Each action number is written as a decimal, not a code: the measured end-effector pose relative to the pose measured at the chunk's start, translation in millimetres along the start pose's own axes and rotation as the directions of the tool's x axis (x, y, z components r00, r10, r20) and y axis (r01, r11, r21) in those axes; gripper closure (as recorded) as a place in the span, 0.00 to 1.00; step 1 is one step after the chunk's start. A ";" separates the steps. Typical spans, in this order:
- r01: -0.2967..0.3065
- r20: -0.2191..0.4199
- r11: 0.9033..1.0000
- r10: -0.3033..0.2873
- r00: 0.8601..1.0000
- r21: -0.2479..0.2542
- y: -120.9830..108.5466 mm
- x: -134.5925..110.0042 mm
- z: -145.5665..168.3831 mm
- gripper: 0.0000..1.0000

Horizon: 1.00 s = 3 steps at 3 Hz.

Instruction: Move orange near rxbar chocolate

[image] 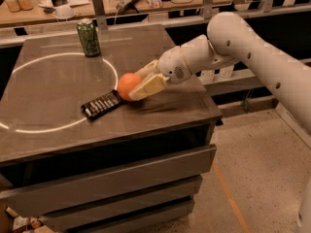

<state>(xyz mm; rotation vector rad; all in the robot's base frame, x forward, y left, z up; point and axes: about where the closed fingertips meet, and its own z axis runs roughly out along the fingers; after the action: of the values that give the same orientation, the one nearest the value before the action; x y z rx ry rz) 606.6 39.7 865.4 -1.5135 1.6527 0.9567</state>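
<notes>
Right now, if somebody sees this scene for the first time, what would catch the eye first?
The bright orange stands out first, held in the gripper of the big white arm, low over the dark table. It is just beside the rxbar chocolate, close to its end. A green can stands alone near the table's back edge.

Table [58, 81] bears can [88, 38], rxbar chocolate [102, 104]; jaws hold orange [127, 85] beside it.

The gripper [136, 84] holds the orange [125, 84] just right of the rxbar chocolate [101, 104], can [88, 37] well behind.
</notes>
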 end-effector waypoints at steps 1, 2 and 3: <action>-0.017 0.006 0.999 0.018 1.000 -0.031 6.2 5.7 13.5 0.75; 0.009 -0.001 1.000 -0.009 1.000 -0.022 8.6 7.4 17.7 0.52; 0.015 -0.004 1.000 -0.015 1.000 -0.020 8.7 7.5 17.7 0.29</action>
<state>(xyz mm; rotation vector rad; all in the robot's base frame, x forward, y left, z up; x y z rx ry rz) 597.5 51.9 850.7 -1.5396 1.6366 0.9653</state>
